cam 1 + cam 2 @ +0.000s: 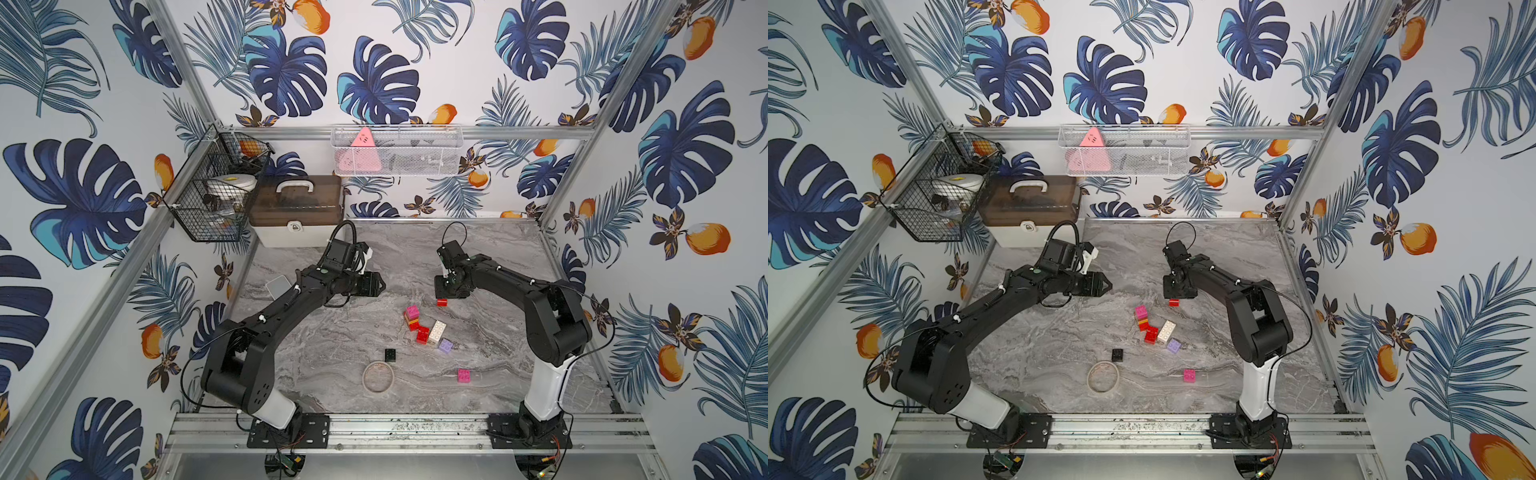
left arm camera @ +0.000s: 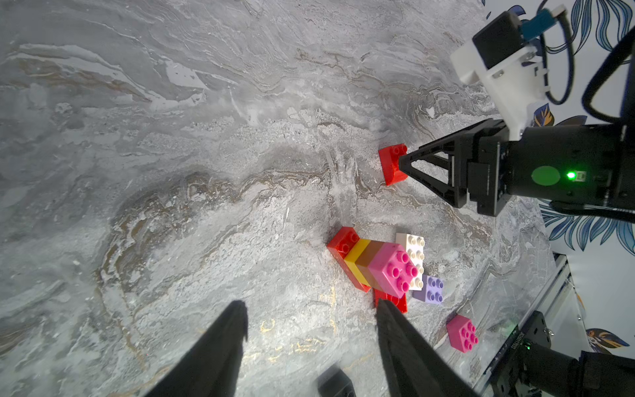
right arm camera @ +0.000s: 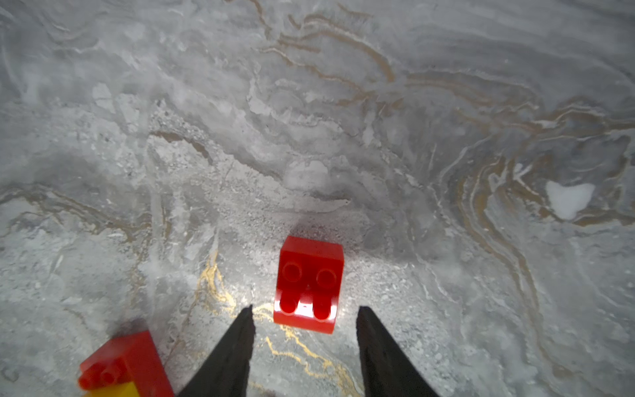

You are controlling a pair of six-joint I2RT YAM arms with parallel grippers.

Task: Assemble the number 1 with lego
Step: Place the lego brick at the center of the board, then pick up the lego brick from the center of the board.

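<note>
- Right end effector (image 3: pixel 305 307): jaws apart, gripping nothing. A loose red brick (image 3: pixel 309 275) lies on the tabletop (image 1: pixel 332 332) at its tips, right of centre in both top views.
- Left end effector (image 2: pixel 309 302): jaws spread, empty.
- Step judged: picking up that brick.
- Next move: close squarely on it, then carry it to the stacked bricks (image 1: pixel 411 319) at lower left.

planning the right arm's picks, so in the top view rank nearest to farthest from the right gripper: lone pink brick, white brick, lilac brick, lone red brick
From the right gripper, in a top view:
1. lone red brick, right at its tips
2. white brick, next out on the same side
3. lilac brick, just beyond the white one
4. lone pink brick, by itself, well beyond both
</note>
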